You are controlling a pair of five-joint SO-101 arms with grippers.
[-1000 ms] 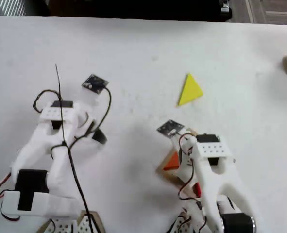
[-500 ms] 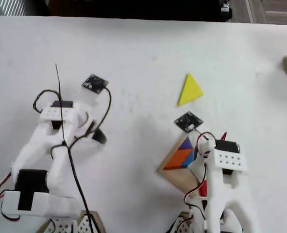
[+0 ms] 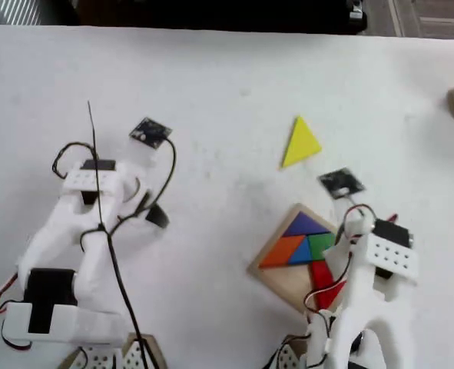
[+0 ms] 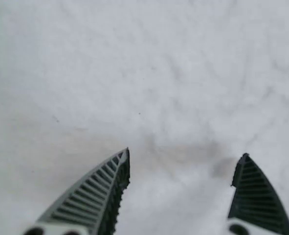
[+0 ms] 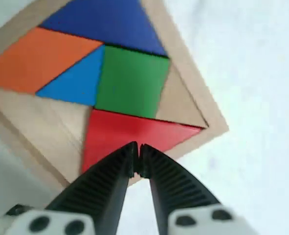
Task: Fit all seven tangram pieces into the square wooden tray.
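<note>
Left tool: released, its two fingers spread wide with nothing between them, over bare white worktop.
Right tool: clenched on nothing, fingertips pressed together, over the outer edge of the red piece; whether it touches the piece I cannot tell.
Tray: on the worktop in front of the right arm, turned corner-on like a diamond, partly under that arm in the high view.
Pieces in the tray: dark blue triangle at one corner; orange piece beside it; light blue triangle between the orange piece and the green square; red piece touching the green square's side.
Bare wood: a small triangular gap between green square, red piece and rim, and a larger patch beside the red piece below the orange one.
Yellow triangle: flat on the worktop outside the tray, apart from it on the side away from the arms.
</note>
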